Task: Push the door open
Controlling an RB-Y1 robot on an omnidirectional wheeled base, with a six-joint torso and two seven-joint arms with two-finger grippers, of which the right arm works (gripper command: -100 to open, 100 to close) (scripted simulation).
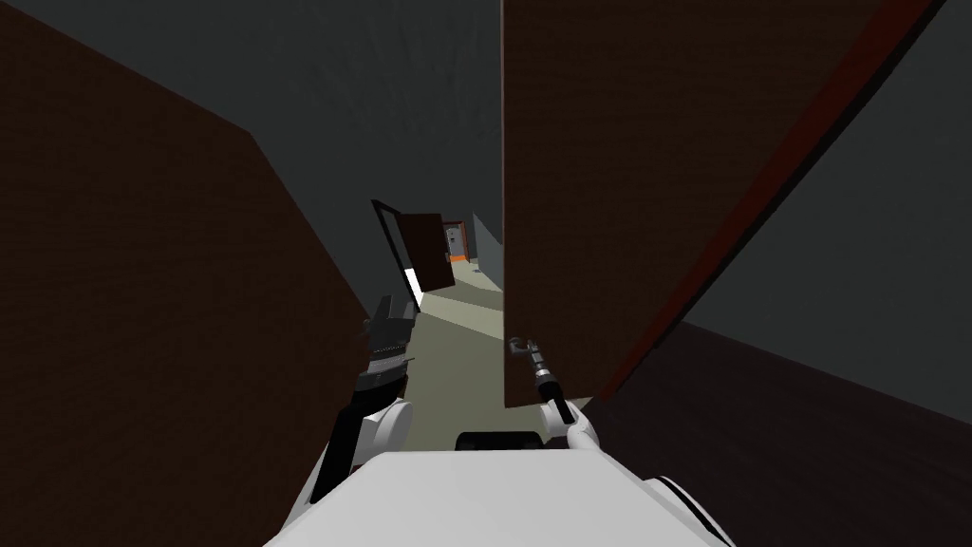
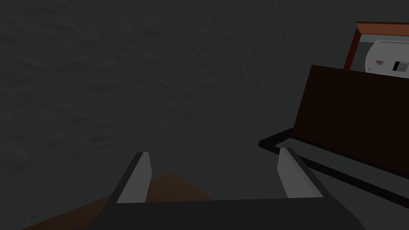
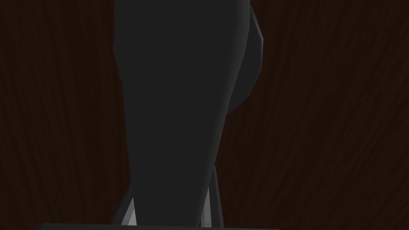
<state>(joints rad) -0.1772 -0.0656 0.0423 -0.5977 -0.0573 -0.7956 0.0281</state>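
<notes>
Door: a tall dark brown door (image 1: 617,190) stands just ahead on my right, with wood grain showing on its face (image 3: 319,119). Its free edge is upright, and a corridor shows to the left of it.
Handle: a dark grey lever handle (image 3: 179,80) sits low on the door, near that free edge.
Right claw: my right claw (image 3: 171,179) is at the door, pinching the handle, with one finger pressed on each side of it. From the head, it (image 1: 522,351) sits right at the door's edge.
Left claw: my left claw (image 2: 213,153) hangs spread wide with nothing in it, facing a dark grey wall (image 2: 159,80). It (image 1: 387,318) is left of the door, well apart from it.
Left side: a large dark brown panel (image 1: 142,285) rises near me.
Corridor: a pale floor (image 1: 456,328) runs away to a far door (image 1: 424,252) that stands ajar.
</notes>
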